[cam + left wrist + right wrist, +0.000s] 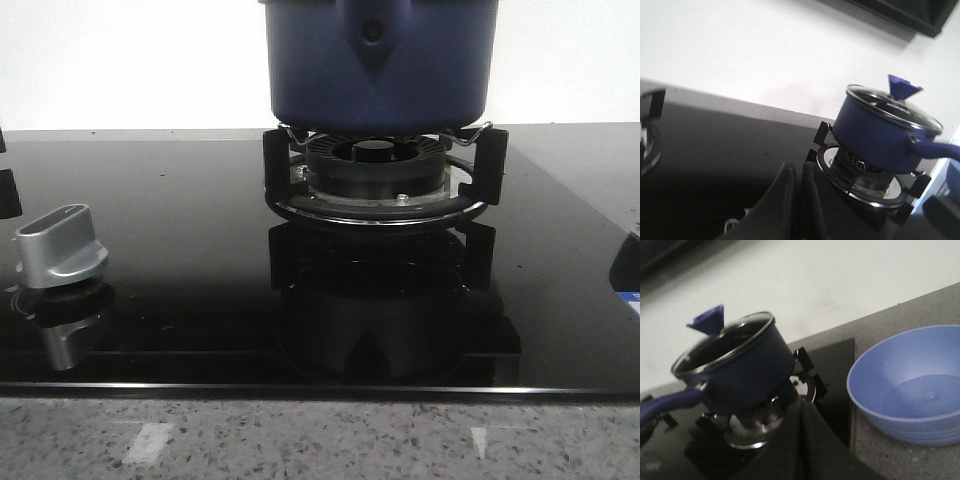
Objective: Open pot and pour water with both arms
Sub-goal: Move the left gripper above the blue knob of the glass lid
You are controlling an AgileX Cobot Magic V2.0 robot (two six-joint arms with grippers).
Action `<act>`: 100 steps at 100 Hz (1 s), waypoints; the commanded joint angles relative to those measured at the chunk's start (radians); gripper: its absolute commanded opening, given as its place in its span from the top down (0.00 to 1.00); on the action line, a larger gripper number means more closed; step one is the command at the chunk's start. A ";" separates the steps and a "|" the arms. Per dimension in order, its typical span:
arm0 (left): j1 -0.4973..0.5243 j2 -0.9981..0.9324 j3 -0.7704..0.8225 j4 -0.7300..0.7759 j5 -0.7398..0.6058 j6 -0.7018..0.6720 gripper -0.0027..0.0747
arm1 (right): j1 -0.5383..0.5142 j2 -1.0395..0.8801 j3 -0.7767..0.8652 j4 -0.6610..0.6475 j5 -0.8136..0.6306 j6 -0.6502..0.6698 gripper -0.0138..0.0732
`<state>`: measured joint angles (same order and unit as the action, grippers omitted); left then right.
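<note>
The navy-blue pot stands on the black burner grate at the back centre of the glass hob. Its glass lid with a blue knob is on it, and its blue handle sticks out toward the front camera. The pot also shows in the right wrist view, lid knob up. My left gripper is shut and empty, low over the hob, left of the pot. My right gripper is shut and empty, near the burner's right side. Neither gripper shows in the front view.
A light-blue bowl stands on the speckled counter to the right of the hob, its edge showing in the front view. A silver control knob sits at the hob's left. A second burner lies further left. A white wall is behind.
</note>
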<state>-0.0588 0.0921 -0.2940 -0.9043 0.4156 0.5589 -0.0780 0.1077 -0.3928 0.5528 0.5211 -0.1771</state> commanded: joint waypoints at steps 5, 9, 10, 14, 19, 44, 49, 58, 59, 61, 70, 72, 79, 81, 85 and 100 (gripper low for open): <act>-0.027 0.070 -0.117 -0.020 -0.016 0.131 0.98 | -0.006 0.079 -0.123 -0.015 0.046 -0.096 0.92; -0.044 0.080 -0.135 -0.020 -0.016 0.152 0.93 | -0.006 0.087 -0.142 -0.015 0.043 -0.096 0.91; -0.046 0.083 -0.138 -0.020 -0.016 0.155 0.92 | -0.006 0.090 -0.144 -0.015 0.043 -0.096 0.91; -0.061 0.093 -0.148 -0.020 -0.015 0.171 0.86 | -0.006 0.092 -0.156 -0.015 0.029 -0.096 0.91; -0.078 0.112 -0.158 -0.020 -0.012 0.175 0.77 | -0.006 0.092 -0.166 -0.015 0.012 -0.096 0.88; -0.146 0.226 -0.214 -0.031 -0.008 0.225 0.55 | -0.006 0.092 -0.184 -0.015 0.029 -0.096 0.48; -0.161 0.259 -0.237 -0.054 -0.008 0.295 0.55 | -0.006 0.092 -0.184 -0.015 0.035 -0.096 0.43; -0.195 0.327 -0.285 -0.134 -0.005 0.453 0.55 | -0.006 0.092 -0.184 -0.015 0.037 -0.096 0.39; -0.200 0.338 -0.292 -0.142 -0.005 0.465 0.55 | -0.006 0.092 -0.184 -0.015 0.037 -0.096 0.39; -0.206 0.356 -0.302 -0.167 -0.005 0.501 0.55 | -0.006 0.092 -0.184 -0.015 0.037 -0.096 0.39; -0.241 0.432 -0.342 -0.296 -0.010 0.645 0.48 | -0.006 0.092 -0.184 -0.015 0.037 -0.096 0.39; -0.248 0.452 -0.352 -0.326 -0.010 0.678 0.46 | -0.006 0.092 -0.184 -0.015 0.037 -0.096 0.39; -0.269 0.526 -0.387 -0.408 -0.010 0.762 0.36 | -0.006 0.092 -0.184 -0.015 0.037 -0.096 0.39; -0.273 0.549 -0.400 -0.422 -0.010 0.778 0.34 | -0.006 0.092 -0.184 -0.015 0.037 -0.096 0.39; -0.280 0.595 -0.425 -0.452 -0.010 0.789 0.30 | -0.006 0.092 -0.184 -0.015 0.037 -0.096 0.39; -0.301 0.753 -0.540 -0.495 0.052 0.835 0.30 | -0.006 0.092 -0.184 -0.015 0.041 -0.096 0.39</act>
<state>-0.3424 0.7719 -0.7434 -1.3246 0.4490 1.3516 -0.0780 0.1787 -0.5434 0.5274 0.6218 -0.2596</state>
